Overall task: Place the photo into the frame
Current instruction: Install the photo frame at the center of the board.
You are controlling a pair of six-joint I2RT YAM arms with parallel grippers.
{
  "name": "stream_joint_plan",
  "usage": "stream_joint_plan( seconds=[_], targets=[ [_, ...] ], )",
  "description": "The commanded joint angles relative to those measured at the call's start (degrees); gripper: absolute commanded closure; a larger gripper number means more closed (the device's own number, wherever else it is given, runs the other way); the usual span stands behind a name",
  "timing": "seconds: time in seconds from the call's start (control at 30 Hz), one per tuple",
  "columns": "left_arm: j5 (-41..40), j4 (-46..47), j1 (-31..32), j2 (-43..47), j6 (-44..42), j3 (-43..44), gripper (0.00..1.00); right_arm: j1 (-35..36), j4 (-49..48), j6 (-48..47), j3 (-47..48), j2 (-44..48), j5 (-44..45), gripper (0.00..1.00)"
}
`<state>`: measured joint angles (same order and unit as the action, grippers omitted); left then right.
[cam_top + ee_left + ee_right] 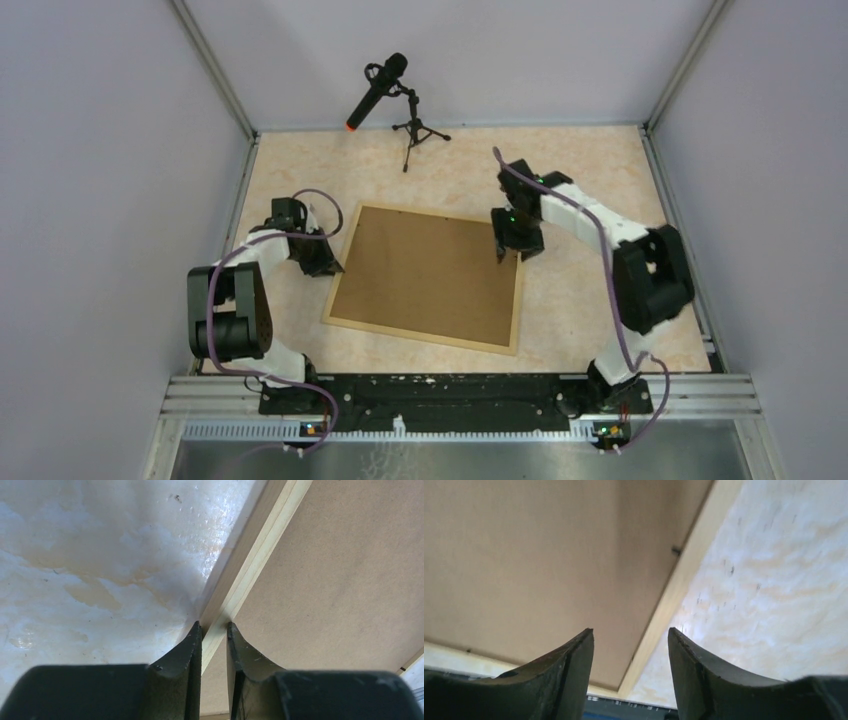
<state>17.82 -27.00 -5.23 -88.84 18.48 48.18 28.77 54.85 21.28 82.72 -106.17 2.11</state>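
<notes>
From above: the frame [424, 336] lies flat on the counter [580, 180], between the two arms. A brown board [430, 272] fills its opening from strip to strip. The left pincer [325, 265] is down at the frame's left strip, about midway along it. The right pincer [508, 250] is at the frame's far right corner, over the right strip. Beyond the frame's far strip and well apart from it, a microphone [375, 92] stands on a small tripod [412, 125]. The photo cannot be seen, and whether it lies under the board cannot be told.

Left wrist: the left pincer [214, 626] has its two dark fingers [192, 645] drawn close, one on either side of the frame's pale wooden strip [260, 545]. The strip is nipped between the tips. One finger is on the outer side, where the marbled counter [100, 555] meets the frame. The other is on the inner side, at the edge of the board [340, 580].

Right wrist: the right pincer [630, 632] has its fingers [574, 660] well apart, with nothing between them. They straddle the frame's strip [684, 575] from above without visible contact. The board [524, 555] lies inside the frame on one side of the strip and bare counter [774, 580] on the other. A small dark tab [675, 551] sits at the strip's inner edge, where it meets the board.
</notes>
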Motion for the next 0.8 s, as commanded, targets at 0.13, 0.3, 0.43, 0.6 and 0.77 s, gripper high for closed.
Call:
stream_joint_plan(
  seconds=[0.13,0.3,0.43,0.6,0.77],
  targets=[
    [-2.60,-3.14,0.13,0.61,1.48,-0.90,1.00,-3.53,-11.49,2.97,-25.49,17.79,-15.07,0.54],
    [-1.56,-2.87,0.13,0.23,1.30,-0.88,1.00,-4.12,-13.79,3.73,-30.05,18.44,-15.17,0.71],
    [-1.98,-2.96,0.10,0.47,1.21,-0.96,1.00,-4.04,-14.17,3.61,-31.97,18.66,-14.96,0.74],
    [-2.15,-2.96,0.13,0.47,1.30,-0.96,1.00,-4.10,-13.76,3.26,-34.13,19.63,-15.65,0.77],
    [-2.29,-3.00,0.05,0.44,1.29,-0.93,1.00,-4.16,-13.17,3.85,-35.31,21.69,-15.99,0.77]
  ],
)
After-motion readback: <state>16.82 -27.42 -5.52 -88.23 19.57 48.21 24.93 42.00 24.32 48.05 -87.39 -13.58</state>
